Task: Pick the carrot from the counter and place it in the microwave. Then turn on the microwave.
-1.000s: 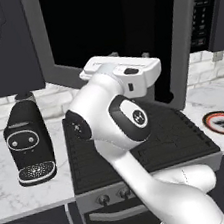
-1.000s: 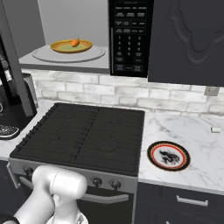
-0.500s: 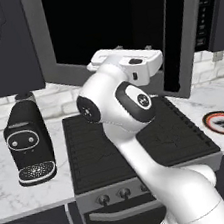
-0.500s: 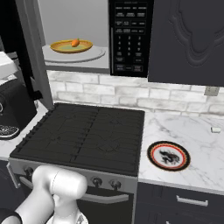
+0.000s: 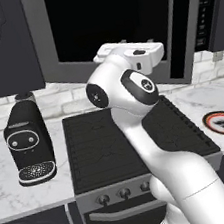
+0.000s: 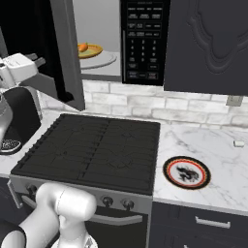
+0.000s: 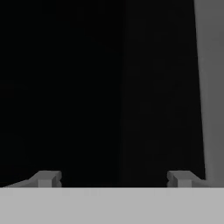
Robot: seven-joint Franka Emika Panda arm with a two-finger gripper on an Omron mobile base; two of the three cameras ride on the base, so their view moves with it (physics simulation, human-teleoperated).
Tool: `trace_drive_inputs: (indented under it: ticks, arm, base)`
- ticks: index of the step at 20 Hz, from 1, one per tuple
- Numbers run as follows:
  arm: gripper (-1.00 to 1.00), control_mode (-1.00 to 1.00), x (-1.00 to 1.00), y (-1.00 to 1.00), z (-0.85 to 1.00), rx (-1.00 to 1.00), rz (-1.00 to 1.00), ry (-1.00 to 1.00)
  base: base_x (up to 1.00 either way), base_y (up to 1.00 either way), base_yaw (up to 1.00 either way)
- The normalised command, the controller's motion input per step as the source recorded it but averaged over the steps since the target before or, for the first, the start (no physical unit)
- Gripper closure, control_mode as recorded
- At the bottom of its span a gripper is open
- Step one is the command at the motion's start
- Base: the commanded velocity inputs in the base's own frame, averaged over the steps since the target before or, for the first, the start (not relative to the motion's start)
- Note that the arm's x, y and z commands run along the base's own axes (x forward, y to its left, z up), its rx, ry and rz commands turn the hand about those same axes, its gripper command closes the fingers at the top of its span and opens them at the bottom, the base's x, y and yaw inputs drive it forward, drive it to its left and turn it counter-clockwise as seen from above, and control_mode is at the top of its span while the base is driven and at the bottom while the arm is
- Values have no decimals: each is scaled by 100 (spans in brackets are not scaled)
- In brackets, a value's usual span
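Orange carrot (image 6: 83,47): lay on a yellow plate (image 6: 92,50) inside the microwave (image 6: 123,41), upper left of the right base view; it was no longer on the counter (image 6: 203,145).
Microwave door (image 6: 65,53): stood nearer to closed than one second earlier, when it hung wide; its edge now cut across the left part of the cavity and hid part of the plate.
Gripper (image 7: 113,178): jaws were spread wide and held nothing; both fingertips (image 7: 46,178) rose at the bottom of the hand view, facing dark glass with a grey frame strip at the right edge.
Arm: in the left base view the hand had moved rightward across the door face over the last second, pressed close to the glass at upper centre.
Change, meaning: placing appeared complete; the door was judged to be mid-swing under the hand's push.
Remaining: door not yet flush; the black button panel (image 6: 144,41) was untouched, so switching on was still due.
Risk: the hand could slip off the smooth glass before the latch caught.
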Motion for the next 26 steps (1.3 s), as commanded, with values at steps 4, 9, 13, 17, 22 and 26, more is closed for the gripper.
trace_drive_inputs:
  ticks: [4,9,13,17,22,26]
  arm:
    - [-100,-100,42,-23,0,0,1,0]
    - [-100,-100,36,-22,0,0,2,0]
    - [-100,-100,31,-15,0,0,3,0]
    - [-100,-100,29,-14,0,0,5,0]
    - [-100,-100,28,-14,0,0,6,0]
    - [-100,-100,29,-13,0,0,5,0]
  base:
    - [0,0,0]
    - [0,0,0]
    - [0,0,0]
    - [0,0,0]
    - [0,0,0]
    - [0,0,0]
